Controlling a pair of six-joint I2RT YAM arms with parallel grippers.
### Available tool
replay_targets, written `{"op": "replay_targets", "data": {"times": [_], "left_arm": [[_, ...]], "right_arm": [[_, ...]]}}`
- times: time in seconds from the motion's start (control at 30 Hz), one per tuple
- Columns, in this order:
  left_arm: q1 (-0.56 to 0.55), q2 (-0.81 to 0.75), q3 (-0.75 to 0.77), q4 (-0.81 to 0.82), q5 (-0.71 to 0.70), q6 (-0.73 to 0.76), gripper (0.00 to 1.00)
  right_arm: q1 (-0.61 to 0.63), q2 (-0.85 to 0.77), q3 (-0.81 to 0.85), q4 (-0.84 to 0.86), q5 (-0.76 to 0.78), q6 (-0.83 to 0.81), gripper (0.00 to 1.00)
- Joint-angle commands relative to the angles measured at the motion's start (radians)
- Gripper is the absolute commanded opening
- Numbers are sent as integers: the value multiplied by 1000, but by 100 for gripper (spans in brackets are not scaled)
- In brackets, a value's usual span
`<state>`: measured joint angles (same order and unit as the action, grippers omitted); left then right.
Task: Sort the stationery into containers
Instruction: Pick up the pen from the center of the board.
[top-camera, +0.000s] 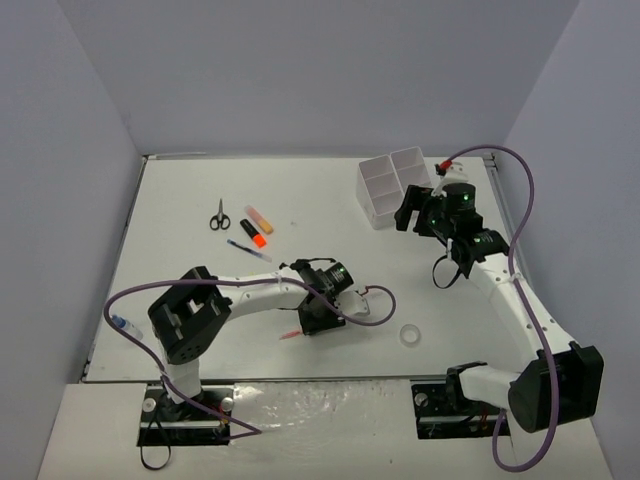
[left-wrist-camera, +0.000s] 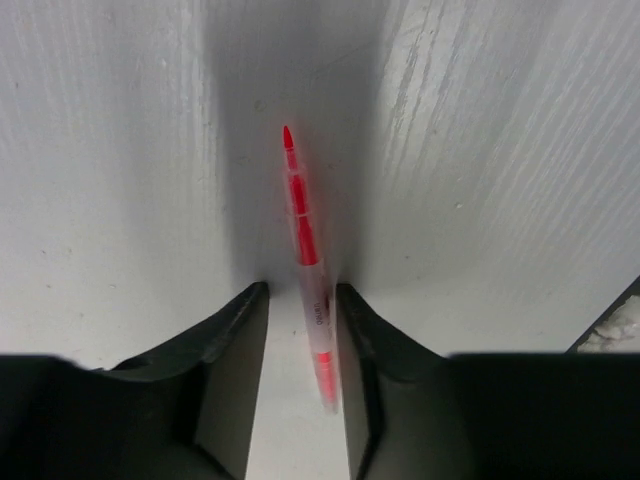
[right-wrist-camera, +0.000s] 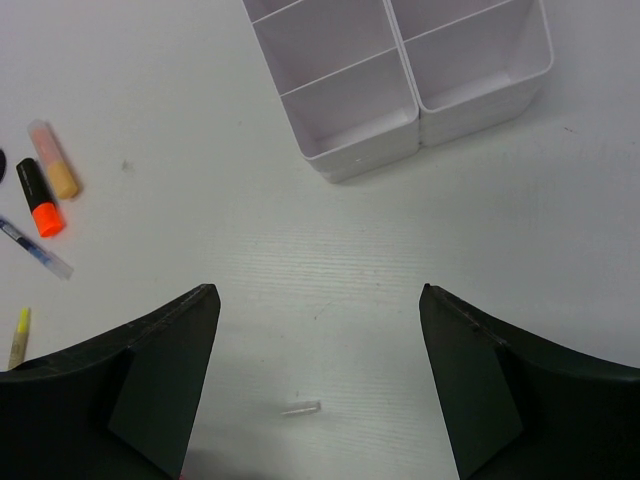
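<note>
1. Left jaws (left-wrist-camera: 300, 295): part-way apart and down at the counter (left-wrist-camera: 120, 200), with one finger on each side of the pink pen (left-wrist-camera: 305, 240).
2. The pink pen lies lengthwise in the gap, tip pointing ahead of the jaws. It sits off-centre, against or very near one finger, and bare counter shows between it and the other. I judge it not yet clamped.
3. Right jaws (right-wrist-camera: 318, 292): wide apart, nothing between them, hovering above the counter.
4. The organiser box (right-wrist-camera: 360, 145) stands just ahead of my right jaws. Every compartment I can see shows a bare floor.
5. Ahead and to the left of my right jaws:
   - the peach highlighter (right-wrist-camera: 55, 160) and orange-black highlighter (right-wrist-camera: 38, 197), side by side;
   - the blue pen (right-wrist-camera: 35, 250), just nearer;
   - the yellow highlighter (right-wrist-camera: 18, 335), nearest, at the edge of view.
6. The scissors (top-camera: 219, 215) lie well beyond my left jaws. The tape ring (top-camera: 410, 335) lies to their right, well apart.
7. Progress, as I judge it: no item is in the box, and the first pick-up is in hand. All the items remain to be sorted.
8. Next requirement: bring the left jaws together on the pink pen, lift it and carry it to a compartment. Caution: the thin, off-centre barrel may roll or skew as the grip forms.
</note>
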<state>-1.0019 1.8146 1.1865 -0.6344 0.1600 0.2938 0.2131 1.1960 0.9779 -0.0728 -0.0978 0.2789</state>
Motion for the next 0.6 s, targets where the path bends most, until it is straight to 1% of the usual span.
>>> {"op": "replay_targets", "data": {"times": [0.0,0.1,0.2,0.27,0.33,0.43,0.5,0.57], "left_arm": [[44,39,0,-46,38,13,23],[45,37,-4,-39,59,19,8],[77,30,0,-24,61,10,0],[136,2,-2,-10,75,-13,0],[190,-45,21,-19,81,-18,0],[300,-120,63,-44,94,-11,0],[354,-193,103,-55,126,-6,0],[410,-249,146,-78,169,-3,0]], "right_arm": [[7,9,21,29,-99,-68,79],[6,40,59,7,-219,-148,80],[-5,64,86,-9,-220,-127,80],[-25,73,96,-10,-200,-41,76],[-44,79,108,-29,-190,40,67],[-36,101,136,-105,-153,60,62],[-23,117,134,-145,-174,-40,62],[-14,135,122,-151,-294,-192,64]]}}
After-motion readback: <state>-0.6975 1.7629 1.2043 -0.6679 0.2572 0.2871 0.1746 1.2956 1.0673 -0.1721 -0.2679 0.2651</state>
